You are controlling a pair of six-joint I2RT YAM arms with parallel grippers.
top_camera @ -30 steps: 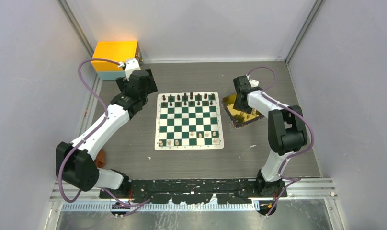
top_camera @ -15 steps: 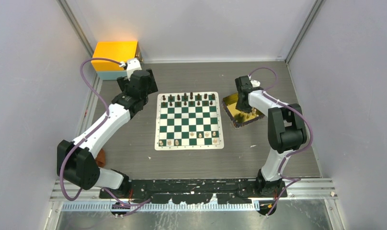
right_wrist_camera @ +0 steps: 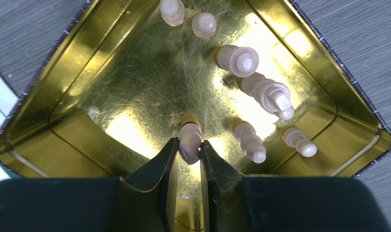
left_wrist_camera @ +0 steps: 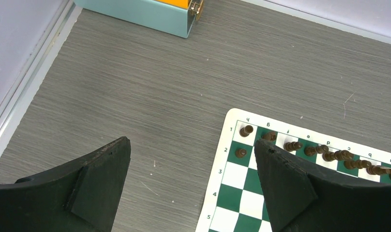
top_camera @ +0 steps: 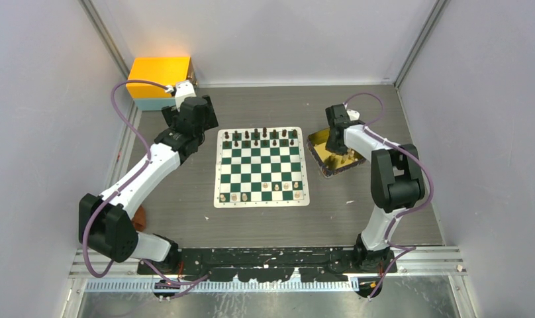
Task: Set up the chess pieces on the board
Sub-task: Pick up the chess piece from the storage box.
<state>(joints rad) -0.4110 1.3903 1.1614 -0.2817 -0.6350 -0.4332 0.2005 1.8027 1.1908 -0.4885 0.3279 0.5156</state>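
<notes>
Gold metal tray (right_wrist_camera: 34, 87) near tabletop's right edge, beside green-and-white checked board (top_camera: 261, 165). Right hand (right_wrist_camera: 189, 150) pinches cream turned chess piece (right_wrist_camera: 189, 140) at fingertips. Shallow grip may slip and topple neighbouring cream pieces (right_wrist_camera: 247, 140). Left hand (left_wrist_camera: 189, 145) open by board's far-left corner.

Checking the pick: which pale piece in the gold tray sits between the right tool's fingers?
The central pale piece, pinched by the right tool; the other pieces lie loose beyond it.

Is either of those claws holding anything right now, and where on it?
The right gripper pinches a pale piece in the gold tray by its upper end, one finger on each side. The left gripper holds nothing.
</notes>
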